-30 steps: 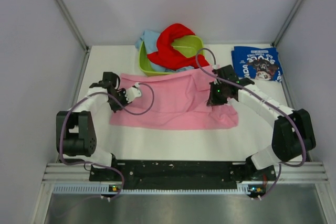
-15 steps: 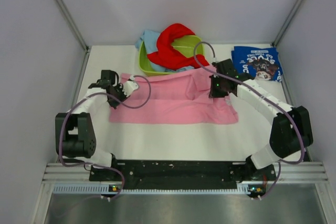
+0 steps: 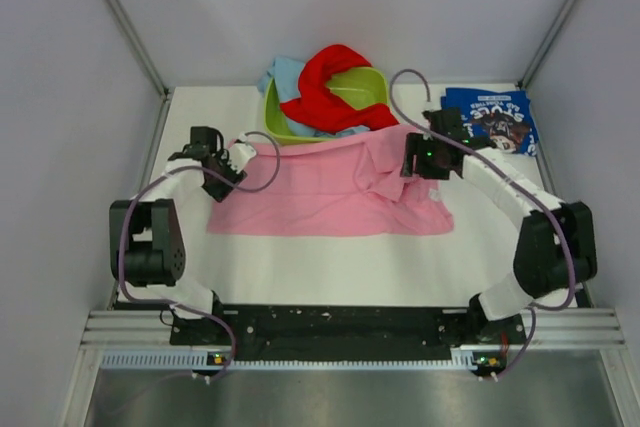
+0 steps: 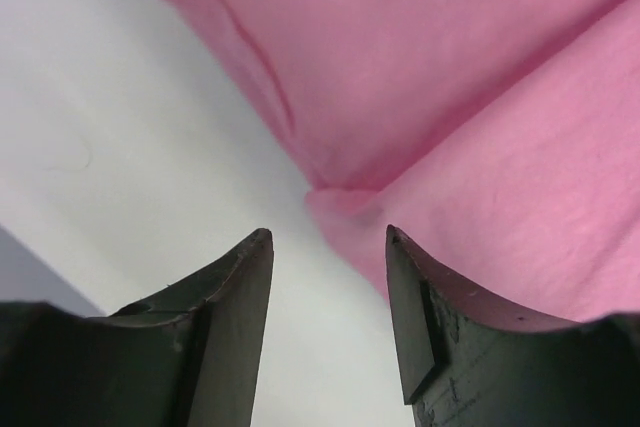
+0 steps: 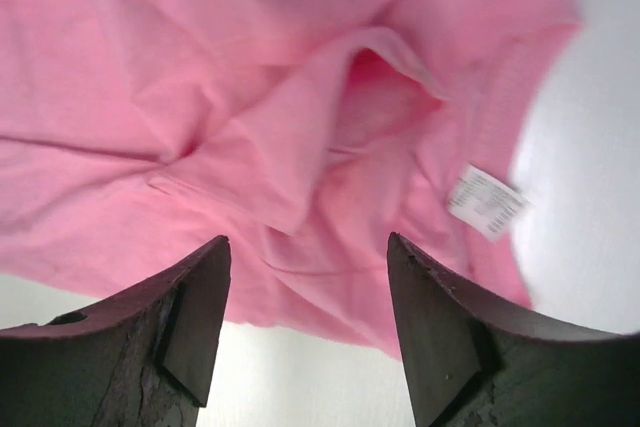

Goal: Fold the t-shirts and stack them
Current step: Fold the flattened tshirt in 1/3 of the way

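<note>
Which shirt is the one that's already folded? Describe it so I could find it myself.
On the white table, look to the far right corner, right of the green tub. The dark blue shirt lies there, folded flat. Only it carries a cartoon print and white lettering; the pink shirt is plain, and the red shirt and the light blue shirt sit bunched at the tub.

White table (image 3: 300,262) enclosed by 3 plain pale walls (image 3: 350,7)

top: overhead from the table (image 3: 330,269) near edge, facing down, far
left wrist: close above pink shirt (image 4: 450,97), left end
right wrist: close above its right end
shared: pink shirt
</note>
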`<state>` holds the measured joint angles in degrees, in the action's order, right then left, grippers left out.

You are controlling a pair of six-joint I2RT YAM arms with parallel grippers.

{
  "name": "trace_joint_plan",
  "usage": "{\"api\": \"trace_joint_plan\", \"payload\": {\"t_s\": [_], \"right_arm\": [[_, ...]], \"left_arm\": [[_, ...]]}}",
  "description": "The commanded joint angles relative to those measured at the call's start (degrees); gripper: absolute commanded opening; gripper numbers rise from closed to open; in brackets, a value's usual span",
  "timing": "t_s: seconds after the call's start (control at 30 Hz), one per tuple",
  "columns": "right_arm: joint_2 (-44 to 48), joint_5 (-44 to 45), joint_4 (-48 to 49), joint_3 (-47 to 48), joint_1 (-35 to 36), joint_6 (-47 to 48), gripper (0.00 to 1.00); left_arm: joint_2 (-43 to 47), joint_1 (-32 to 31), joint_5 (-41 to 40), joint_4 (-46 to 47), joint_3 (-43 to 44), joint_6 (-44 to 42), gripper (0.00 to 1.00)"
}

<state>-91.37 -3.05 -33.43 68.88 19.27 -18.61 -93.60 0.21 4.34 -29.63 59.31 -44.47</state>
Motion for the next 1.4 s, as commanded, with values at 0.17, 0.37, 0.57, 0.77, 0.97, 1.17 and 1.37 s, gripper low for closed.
{"api": "trace_joint_plan", "payload": {"t_s": [0.17,0.37,0.57,0.77,0.97,1.17,1.37], "right_arm": [[22.19,0.76,0.56,-19.38,-7.84,-8.53,0.80],[30.55,9.89,1.43,-29.49,-8.02,-22.59,0.88],[27.84,10.09,4.07,-31.79,-8.54,-28.14,0.74],[21.59,11.13,5.83,-34.25,-8.72,-30.26,0.70],[17.90,12.54,10.05,-37.41,-11.96,-29.73,0.03],[24.82,9.64,6.38,-39.61,-13.55,-29.20,0.00],[43.70,6.65,-13.82,-38.65,-13.55,-35.51,0.00]], "left_arm": [[20.46,1.11,13.58,-8.16,-9.63,-16.06,0.63],[26.10,1.02,17.11,-7.21,-20.81,-24.96,0.89],[21.37,1.11,13.51,-0.44,-23.18,-24.17,0.85],[16.27,1.90,12.01,1.59,-24.24,-24.26,0.74],[14.32,2.17,11.92,2.38,-24.42,-22.42,0.40],[19.50,2.78,10.35,0.37,-25.47,-19.87,0.00],[29.25,4.71,3.76,-11.57,-25.65,-20.49,0.00]]}}
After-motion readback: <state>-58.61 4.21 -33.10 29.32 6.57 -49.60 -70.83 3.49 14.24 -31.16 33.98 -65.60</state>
